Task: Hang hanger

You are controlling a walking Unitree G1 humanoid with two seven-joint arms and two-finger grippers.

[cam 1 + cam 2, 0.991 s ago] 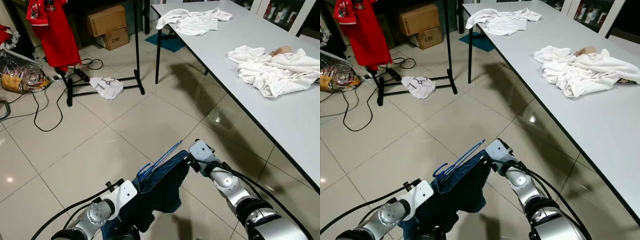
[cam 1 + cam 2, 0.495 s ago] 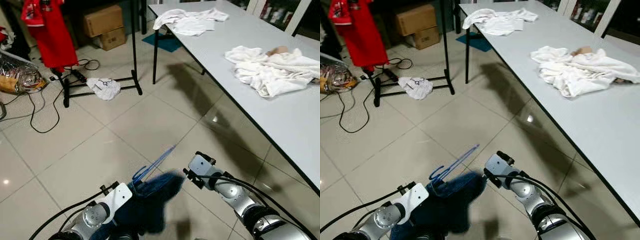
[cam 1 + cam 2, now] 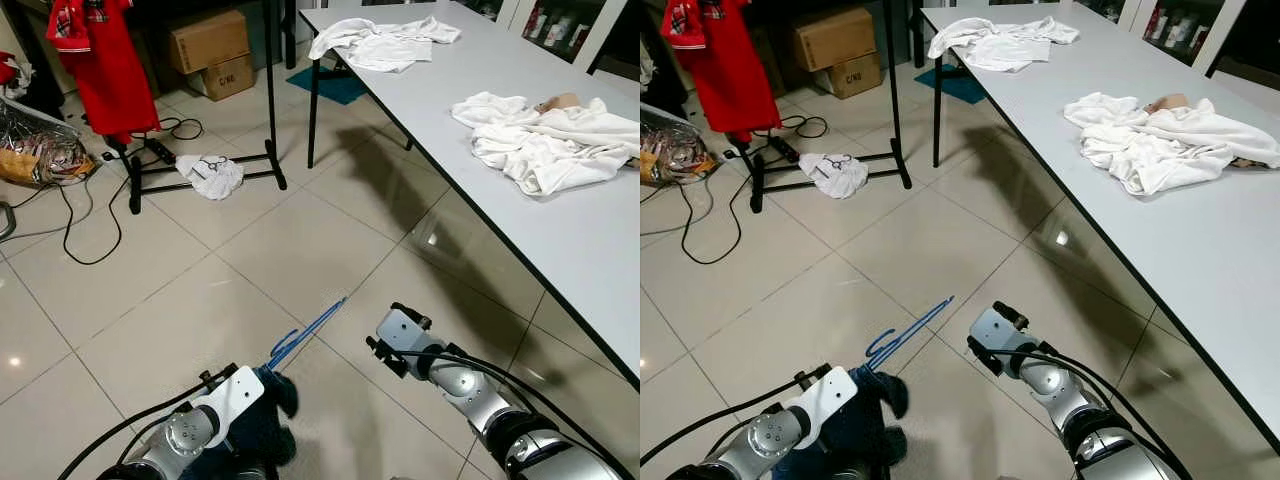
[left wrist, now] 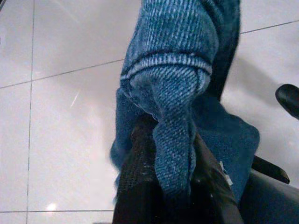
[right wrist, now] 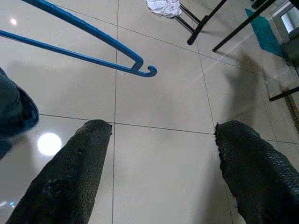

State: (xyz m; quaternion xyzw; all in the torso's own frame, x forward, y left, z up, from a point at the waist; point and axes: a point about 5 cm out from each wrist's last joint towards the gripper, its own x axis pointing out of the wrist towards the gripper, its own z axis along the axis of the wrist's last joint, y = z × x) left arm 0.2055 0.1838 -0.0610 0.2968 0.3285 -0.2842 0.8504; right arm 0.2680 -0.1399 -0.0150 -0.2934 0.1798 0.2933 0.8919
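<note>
Having let go of the blue garment (image 4: pixel 184 126) within the last 1 second, the right pincer (image 5: pixel 159 182) is standing wide apart, leaving the left pincer (image 4: pixel 170 186) alone clamping the cloth beside the blue hanger (image 3: pixel 305 335), still unhung.

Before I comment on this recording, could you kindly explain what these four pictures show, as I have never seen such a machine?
This is a walking humanoid robot with two silver arms, each ending in a two-fingered black tool. The two wide pictures come from its head camera, looking down at a tiled floor. The other two come from cameras on its wrists. The left tool is shut on a blue denim garment, which carries a blue hanger. The right tool is open and holds nothing. On the long white table lie white clothes. Farther off, a red garment hangs beside a black rack, with cardboard boxes behind it.
</note>
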